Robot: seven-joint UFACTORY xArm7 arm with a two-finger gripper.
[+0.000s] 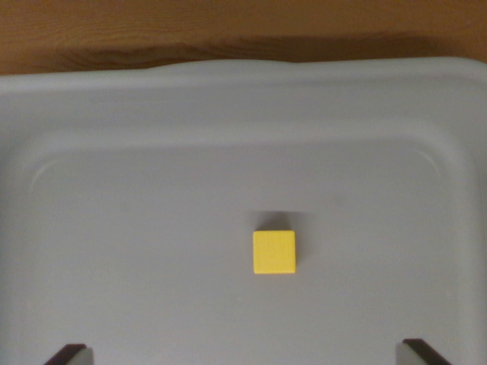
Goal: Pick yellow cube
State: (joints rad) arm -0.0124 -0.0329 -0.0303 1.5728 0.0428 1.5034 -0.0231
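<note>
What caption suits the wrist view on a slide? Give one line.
Yellow cube alone on a grey tray over a wooden table, open gripper fingertips below it.

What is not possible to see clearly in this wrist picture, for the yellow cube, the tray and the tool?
- Tool: wrist view, only two dark fingertips show; the bottom edge cuts off the rest.
- Grey tray: left, right and bottom edges cut it off; its near rim is out of view.
- Yellow cube: seen from above, so its sides and underside are hidden.
- Wooden surface: only a strip shows, blurred.
</note>
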